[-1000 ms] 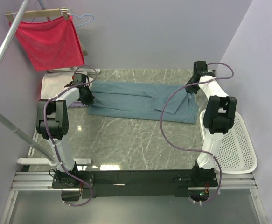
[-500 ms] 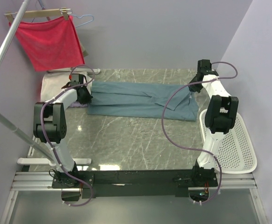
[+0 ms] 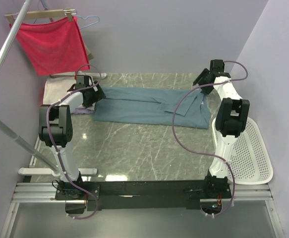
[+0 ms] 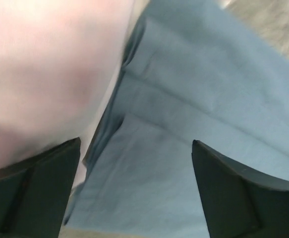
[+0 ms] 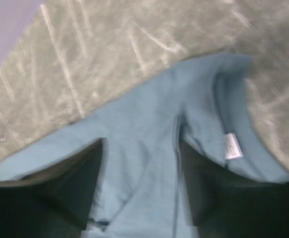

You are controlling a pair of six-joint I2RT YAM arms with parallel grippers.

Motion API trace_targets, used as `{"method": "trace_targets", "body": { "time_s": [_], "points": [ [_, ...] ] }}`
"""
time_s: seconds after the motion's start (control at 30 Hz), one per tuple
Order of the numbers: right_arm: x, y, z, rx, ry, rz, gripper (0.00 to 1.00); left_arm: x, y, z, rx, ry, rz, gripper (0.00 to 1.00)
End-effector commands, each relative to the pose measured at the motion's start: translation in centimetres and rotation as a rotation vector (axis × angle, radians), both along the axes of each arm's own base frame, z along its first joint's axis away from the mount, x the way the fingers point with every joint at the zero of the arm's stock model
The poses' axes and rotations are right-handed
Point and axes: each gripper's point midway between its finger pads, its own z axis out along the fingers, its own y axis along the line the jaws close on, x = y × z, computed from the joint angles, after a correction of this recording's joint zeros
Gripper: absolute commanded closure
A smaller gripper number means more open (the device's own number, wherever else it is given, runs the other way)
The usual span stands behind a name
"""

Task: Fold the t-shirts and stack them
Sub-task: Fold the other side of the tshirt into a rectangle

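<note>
A dusty teal-blue t-shirt [image 3: 149, 106] lies folded lengthwise across the far half of the marble table [image 3: 144, 148]. My left gripper [image 3: 93, 94] hovers over its left end beside a cream-white folded stack [image 3: 52, 89]. In the left wrist view the left gripper [image 4: 135, 144] stands wide open over flat teal cloth [image 4: 184, 114], with a blurred cream cloth [image 4: 50, 64] at the upper left. My right gripper [image 3: 202, 80] is over the shirt's right end. In the right wrist view the right gripper [image 5: 142, 144] is open above the collar and its white label [image 5: 232, 147].
A red cloth [image 3: 52, 44] hangs on a wooden hanger at the back left, behind a slanted metal rail [image 3: 5, 49]. A pale lavender fold [image 3: 83, 111] peeks out by the left arm. A white perforated tray [image 3: 253, 153] sits at the right edge.
Both grippers were shut on the shirt's ends and have opened, letting the cloth go. The right gripper has lifted toward the far edge; the shirt lies slightly flatter.
</note>
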Motion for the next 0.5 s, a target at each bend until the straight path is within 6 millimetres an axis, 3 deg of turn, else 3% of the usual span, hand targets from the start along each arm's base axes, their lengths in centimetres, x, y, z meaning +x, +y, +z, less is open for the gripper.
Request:
{"method": "trace_targets", "body": {
  "time_s": [0.0,0.03,0.17,0.3,0.37,0.4,0.47],
  "points": [
    [2.5,0.8,4.8,0.024,-0.183,0.081,0.24,3.0,0.4,6.7,0.000,-0.230,0.013,0.00],
    [1.8,0.8,5.8,0.018,-0.203,0.085,0.24,2.7,0.3,8.6,-0.002,-0.272,0.007,0.01],
    [-1.6,2.8,6.6,0.046,-0.212,0.131,0.23,1.1,-1.5,11.0,-0.038,-0.320,-0.057,0.01],
    [-4.9,6.9,5.4,0.062,-0.146,0.220,0.24,-0.4,-4.8,11.3,-0.116,-0.319,-0.162,0.01],
    [-5.9,7.4,4.2,0.071,-0.121,0.220,0.23,-0.7,-6.7,10.5,-0.166,-0.305,-0.221,0.01],
    [-6.3,8.7,3.7,0.078,-0.112,0.229,0.24,-0.3,-7.3,10.7,-0.178,-0.325,-0.239,0.01],
    [-6.5,8.8,2.4,0.065,-0.072,0.207,0.24,0.5,-8.5,9.2,-0.205,-0.311,-0.268,0.01]
  ]
}}
